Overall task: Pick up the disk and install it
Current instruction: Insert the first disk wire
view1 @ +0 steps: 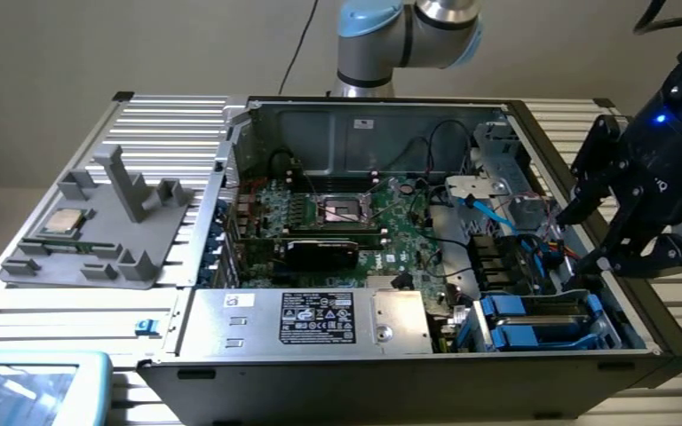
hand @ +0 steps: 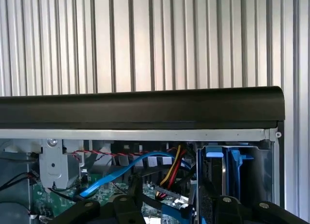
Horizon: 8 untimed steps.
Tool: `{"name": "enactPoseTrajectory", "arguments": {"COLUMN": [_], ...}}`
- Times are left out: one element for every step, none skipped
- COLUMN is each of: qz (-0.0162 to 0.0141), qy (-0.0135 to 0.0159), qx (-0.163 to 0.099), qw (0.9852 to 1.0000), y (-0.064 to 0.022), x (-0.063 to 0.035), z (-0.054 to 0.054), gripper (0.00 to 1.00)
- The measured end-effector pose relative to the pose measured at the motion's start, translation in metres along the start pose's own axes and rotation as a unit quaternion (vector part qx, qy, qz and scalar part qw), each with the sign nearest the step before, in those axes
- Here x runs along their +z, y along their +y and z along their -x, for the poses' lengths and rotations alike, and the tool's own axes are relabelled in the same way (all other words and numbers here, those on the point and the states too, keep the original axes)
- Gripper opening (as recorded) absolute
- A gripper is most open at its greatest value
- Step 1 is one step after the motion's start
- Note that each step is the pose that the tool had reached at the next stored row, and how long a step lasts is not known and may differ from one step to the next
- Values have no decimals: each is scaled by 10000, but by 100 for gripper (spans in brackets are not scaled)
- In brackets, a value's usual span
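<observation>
My black gripper (view1: 585, 241) hangs over the right wall of the open computer case (view1: 353, 111), above the drive bay, fingers spread and nothing between them. In the wrist view its fingers (hand: 121, 209) stand apart over cables and the motherboard. The disk (view1: 540, 318), grey metal in a bright blue carrier frame, sits in the bay at the case's front right corner, just below and to the exterior view's left of the gripper. In the wrist view the disk's blue carrier (hand: 226, 168) stands on edge just below the case's black rim (hand: 145, 107).
The grey labelled power-supply box (view1: 305, 319) fills the case's front. Motherboard (view1: 341, 222) and blue, red and yellow cables (hand: 145, 161) lie close to the bay. On the slatted table, a grey fixture (view1: 104, 240) holds a small silver chip (view1: 61, 222).
</observation>
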<state>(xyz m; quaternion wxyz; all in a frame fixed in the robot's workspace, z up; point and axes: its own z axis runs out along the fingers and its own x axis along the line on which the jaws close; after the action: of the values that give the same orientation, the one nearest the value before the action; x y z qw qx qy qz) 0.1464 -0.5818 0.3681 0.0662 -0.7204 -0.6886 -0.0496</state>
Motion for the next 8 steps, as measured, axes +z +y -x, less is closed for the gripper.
{"name": "enactPoseTrajectory", "arguments": {"qz": [-4,-8,-13,-18,-23,-29,-33,-37], "qy": [0,0,0,0,1,1,0,0], "qx": [4,9,15,20,27,38,51,65], "qw": [10000,10000,10000,10000,10000,10000,10000,10000], "y": [10,20,29,38,44,49,53,57], "x": [16,32,49,65,81,96,112,128], "z": [2,4,7,9,11,14,16,19], "gripper": [58,58,58,58,58,58,58,58]}}
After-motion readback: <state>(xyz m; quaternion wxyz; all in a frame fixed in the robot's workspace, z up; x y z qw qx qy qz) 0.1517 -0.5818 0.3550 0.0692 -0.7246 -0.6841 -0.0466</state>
